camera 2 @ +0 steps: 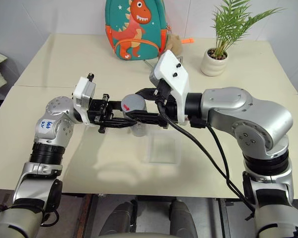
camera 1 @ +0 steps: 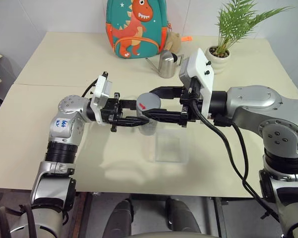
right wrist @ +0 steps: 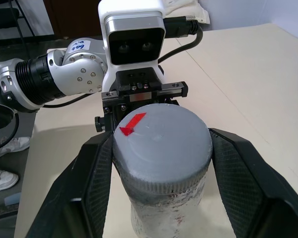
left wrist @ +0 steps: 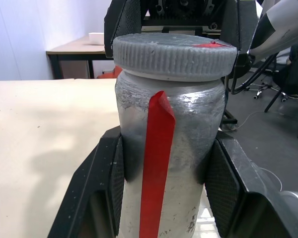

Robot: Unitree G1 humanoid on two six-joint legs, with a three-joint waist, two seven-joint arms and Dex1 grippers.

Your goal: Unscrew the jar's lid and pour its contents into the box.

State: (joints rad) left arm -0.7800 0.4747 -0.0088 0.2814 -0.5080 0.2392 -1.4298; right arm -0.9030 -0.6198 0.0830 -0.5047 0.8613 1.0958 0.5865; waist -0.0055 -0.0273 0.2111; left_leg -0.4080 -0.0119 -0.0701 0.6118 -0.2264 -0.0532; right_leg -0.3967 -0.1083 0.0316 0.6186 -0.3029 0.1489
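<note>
Grey ribbed lid is clamped by the right gripper, the jar being pinched by the left gripper above the box. If either grip slips, the jar may only spin, or its contents be spilled outside the box.

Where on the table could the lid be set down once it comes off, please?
Bare tabletop lies left of the backpack, and in front of the box. The far strip between backpack, steel can and plant pot is crowded.

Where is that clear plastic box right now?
The box sits on the table, centre-front in the head views, just below and right of the jar held between both grippers.
</note>
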